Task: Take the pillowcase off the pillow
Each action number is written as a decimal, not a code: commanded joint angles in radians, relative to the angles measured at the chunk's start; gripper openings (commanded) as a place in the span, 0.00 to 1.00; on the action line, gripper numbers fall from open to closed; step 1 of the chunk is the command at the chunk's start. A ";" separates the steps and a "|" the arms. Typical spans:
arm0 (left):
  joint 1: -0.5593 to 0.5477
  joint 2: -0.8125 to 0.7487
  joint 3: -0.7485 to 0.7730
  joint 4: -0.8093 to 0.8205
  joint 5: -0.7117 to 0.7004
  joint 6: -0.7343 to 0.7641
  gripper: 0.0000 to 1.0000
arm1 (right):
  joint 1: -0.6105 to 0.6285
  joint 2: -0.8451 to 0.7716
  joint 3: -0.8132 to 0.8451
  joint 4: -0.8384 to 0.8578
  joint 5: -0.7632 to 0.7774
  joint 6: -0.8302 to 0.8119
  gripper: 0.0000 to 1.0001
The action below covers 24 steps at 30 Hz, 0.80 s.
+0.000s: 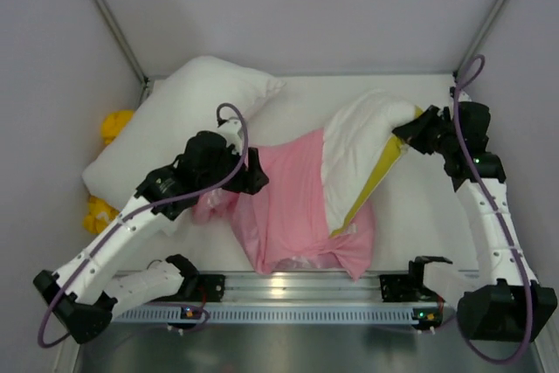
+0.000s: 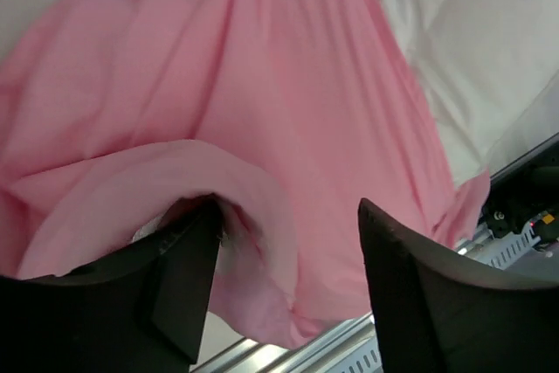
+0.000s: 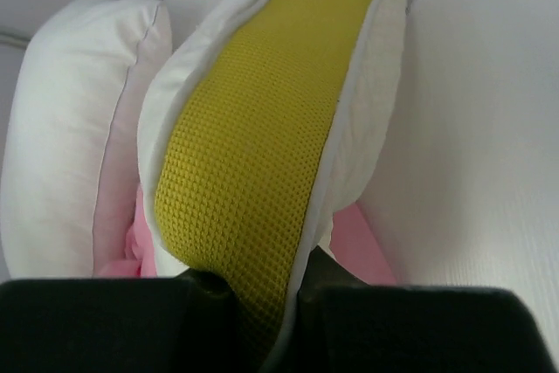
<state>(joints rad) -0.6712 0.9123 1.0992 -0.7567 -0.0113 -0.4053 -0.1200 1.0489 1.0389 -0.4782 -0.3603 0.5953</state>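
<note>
Currently: the right gripper (image 1: 412,134), upper right of the top view, is clamped on the pillow (image 1: 358,141). The right wrist view shows the yellow band (image 3: 262,128) pinched between the 2 fingers, so the grip sits on the firm edge seam rather than on the soft filling. The hold lifts that end of the pillow, which is tilted up off the table (image 1: 415,216).

The pillowcase (image 1: 293,207) lies centre to lower centre of the top view, bunched and wrinkled. Its lower right part is wrapped around the pillow's lower end, so I judge roughly half the pillow is out and the rest is inside.

The left gripper (image 2: 288,216) is at the case's left edge, left of centre in the top view. Its jaws stand apart. 1 fold of pink fabric drapes over the left-hand finger (image 2: 188,277) in the wrist view, but nothing is clamped.

Judgement: the right arm anchors the pillow while the left arm is placed to pull the case away toward the lower left. That needs a fresh grip on the fabric. Risk: slippery cloth sliding out of the jaws.

Not involved: 1 plain white pillow (image 1: 183,120) at upper left, with yellow cloth (image 1: 113,124) beside it at the left edge.
</note>
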 commanded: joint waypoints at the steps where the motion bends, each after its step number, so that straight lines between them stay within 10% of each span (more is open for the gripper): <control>1: -0.004 0.014 0.007 0.215 0.157 -0.049 0.70 | 0.117 -0.072 -0.031 0.079 0.096 -0.048 0.00; 12: -0.018 0.046 -0.024 0.272 0.215 -0.124 0.78 | 0.195 -0.173 -0.056 0.009 0.170 -0.141 0.00; 14: -0.037 0.078 0.020 0.264 0.197 -0.095 0.99 | 0.195 -0.206 -0.080 0.009 0.158 -0.134 0.00; 24: -0.142 0.126 0.114 0.171 -0.390 -0.018 0.99 | 0.195 -0.263 -0.100 -0.034 0.271 -0.141 0.00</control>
<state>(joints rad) -0.8062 1.0916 1.1893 -0.6018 -0.1551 -0.4644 0.0700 0.7986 0.9119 -0.5606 -0.1627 0.4862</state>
